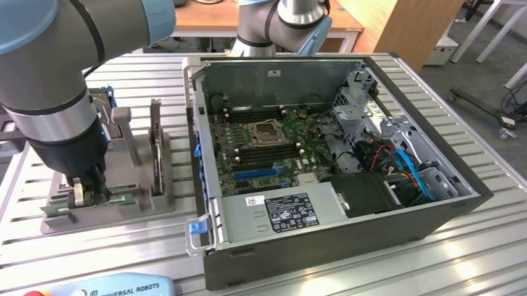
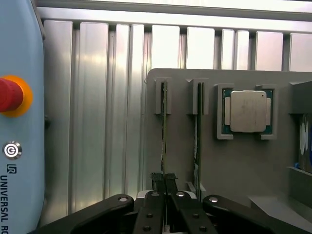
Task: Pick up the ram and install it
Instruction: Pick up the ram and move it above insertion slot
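The ram [image 2: 164,126] stands on edge in a slot of the grey fixture [image 2: 234,161], seen as a thin green line. My gripper [image 2: 163,178] is shut on it, with the black fingertips pinched on its upper edge. A second, similar stick [image 2: 197,131] stands in the neighbouring slot. In the exterior view my gripper [image 1: 89,192] is down at the fixture [image 1: 123,214] on the left, and the ram's green edge [image 1: 122,198] shows beside the fingers. The open computer case [image 1: 461,203] lies to the right, with its black memory slots [image 1: 247,113] around the processor socket.
A square silver processor [image 2: 247,111] sits in a pocket of the fixture beside the sticks. The teach pendant [image 2: 14,122] with its red stop button lies on the slatted aluminium table [image 2: 107,122]. Upright fixture plates [image 1: 155,145] rise between my gripper and the case wall.
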`<state>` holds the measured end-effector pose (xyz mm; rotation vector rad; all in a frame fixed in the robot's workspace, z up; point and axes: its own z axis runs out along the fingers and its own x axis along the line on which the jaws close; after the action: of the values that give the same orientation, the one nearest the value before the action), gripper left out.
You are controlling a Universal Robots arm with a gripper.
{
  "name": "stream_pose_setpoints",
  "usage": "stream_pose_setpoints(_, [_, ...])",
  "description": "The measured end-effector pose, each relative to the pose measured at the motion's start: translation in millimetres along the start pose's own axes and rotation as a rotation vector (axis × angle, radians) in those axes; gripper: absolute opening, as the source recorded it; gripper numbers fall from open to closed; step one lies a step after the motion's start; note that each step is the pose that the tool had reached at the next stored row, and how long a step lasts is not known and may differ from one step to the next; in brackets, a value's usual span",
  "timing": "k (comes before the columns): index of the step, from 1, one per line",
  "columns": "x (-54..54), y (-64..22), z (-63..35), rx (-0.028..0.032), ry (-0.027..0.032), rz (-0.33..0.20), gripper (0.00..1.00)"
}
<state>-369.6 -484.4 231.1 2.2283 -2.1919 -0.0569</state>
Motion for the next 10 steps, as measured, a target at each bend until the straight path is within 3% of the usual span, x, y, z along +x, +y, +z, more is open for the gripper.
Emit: stream_pose_setpoints(10, [-0.4,1.0,-27.4,-0.0001,0.0001,0.0,0.12])
